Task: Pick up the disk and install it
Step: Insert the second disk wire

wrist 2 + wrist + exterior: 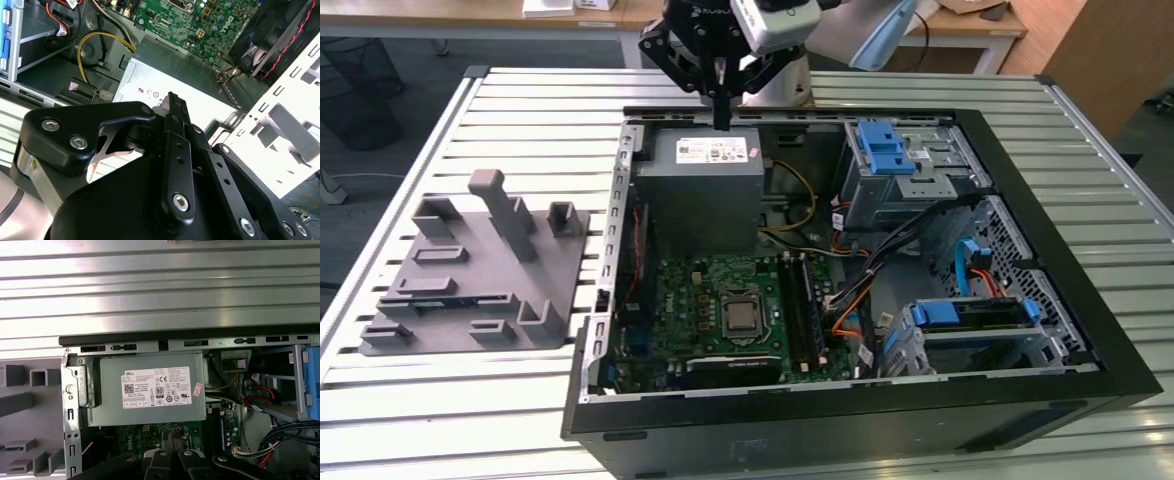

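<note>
The disk [969, 316], a grey drive in a bright blue carrier bracket, lies in the drive bay at the near right corner of the open computer case [1067, 250] in the exterior view. My gripper [720, 118] hangs over the far left of the case, just above the grey power supply box [700, 180] with its white sticker, well away from the disk. In both wrist views the black fingers [172, 107] [172, 441] stand pressed together with nothing between them, pointing at the box [150, 390].
A grey metal cage with a blue latch [887, 150] sits at the far right inside the case, cables running below it. The motherboard [720, 310] fills the near left. A grey fixture block [474, 270] stands on the slatted table [400, 420] to the exterior view's left.
</note>
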Tool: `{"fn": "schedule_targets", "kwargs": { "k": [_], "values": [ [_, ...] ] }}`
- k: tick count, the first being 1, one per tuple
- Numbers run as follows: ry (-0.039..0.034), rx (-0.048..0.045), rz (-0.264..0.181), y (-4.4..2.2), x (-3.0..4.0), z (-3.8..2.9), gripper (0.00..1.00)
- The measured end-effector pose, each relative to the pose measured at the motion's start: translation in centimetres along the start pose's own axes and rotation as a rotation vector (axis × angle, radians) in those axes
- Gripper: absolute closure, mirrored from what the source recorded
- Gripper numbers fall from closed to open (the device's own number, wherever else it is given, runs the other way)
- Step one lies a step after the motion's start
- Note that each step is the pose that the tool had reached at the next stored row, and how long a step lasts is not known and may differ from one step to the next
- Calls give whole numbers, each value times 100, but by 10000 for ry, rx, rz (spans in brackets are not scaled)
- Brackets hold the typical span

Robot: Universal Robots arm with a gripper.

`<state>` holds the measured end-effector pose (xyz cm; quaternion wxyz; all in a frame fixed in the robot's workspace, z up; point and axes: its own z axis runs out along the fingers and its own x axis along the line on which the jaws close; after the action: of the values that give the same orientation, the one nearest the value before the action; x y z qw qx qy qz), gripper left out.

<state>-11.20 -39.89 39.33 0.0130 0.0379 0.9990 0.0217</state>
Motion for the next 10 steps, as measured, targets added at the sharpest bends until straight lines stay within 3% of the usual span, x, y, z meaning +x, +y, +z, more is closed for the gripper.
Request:
{"fn": "schedule_targets", "kwargs": {
  "k": [6,10],
  "values": [
    [0,1,-1,2,-14,0,89],
    [0,0,-1,6,-78,2,89]
  ]
}}
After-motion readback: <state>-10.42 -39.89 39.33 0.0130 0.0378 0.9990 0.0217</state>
